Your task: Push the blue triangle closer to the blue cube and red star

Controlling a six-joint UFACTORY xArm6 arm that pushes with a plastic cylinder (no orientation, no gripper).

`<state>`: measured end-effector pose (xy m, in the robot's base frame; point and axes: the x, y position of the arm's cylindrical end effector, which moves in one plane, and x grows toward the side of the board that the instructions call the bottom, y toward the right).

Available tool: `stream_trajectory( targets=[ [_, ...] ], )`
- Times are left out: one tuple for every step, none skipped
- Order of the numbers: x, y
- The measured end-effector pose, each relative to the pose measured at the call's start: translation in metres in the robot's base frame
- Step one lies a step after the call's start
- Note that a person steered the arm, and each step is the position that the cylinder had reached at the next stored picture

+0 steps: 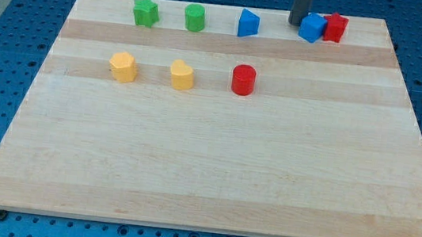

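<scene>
Along the view's top, my tip (297, 24) just left of blue cube (311, 27), red star (334, 27) touching, blue triangle (248, 24) apart; no pincer.

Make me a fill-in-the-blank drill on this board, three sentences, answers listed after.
1. The red star touches the blue ____ on its left.
2. My tip sits between the blue triangle and the blue ____.
3. The red cylinder shares the lower row with two ____ blocks.

Answers: cube; cube; yellow.
</scene>
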<state>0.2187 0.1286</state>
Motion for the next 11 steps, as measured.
stream_trajectory(
  targets=[
    [0.000, 0.003],
    [-0.001, 0.003],
    [-0.026, -0.022],
    [-0.026, -0.069],
    [-0.021, -0.121],
    [-0.003, -0.139],
    [0.040, -0.139],
    [0.044, -0.121],
    [0.033, -0.115],
    [0.023, -0.118],
    [0.023, -0.116]
  ],
)
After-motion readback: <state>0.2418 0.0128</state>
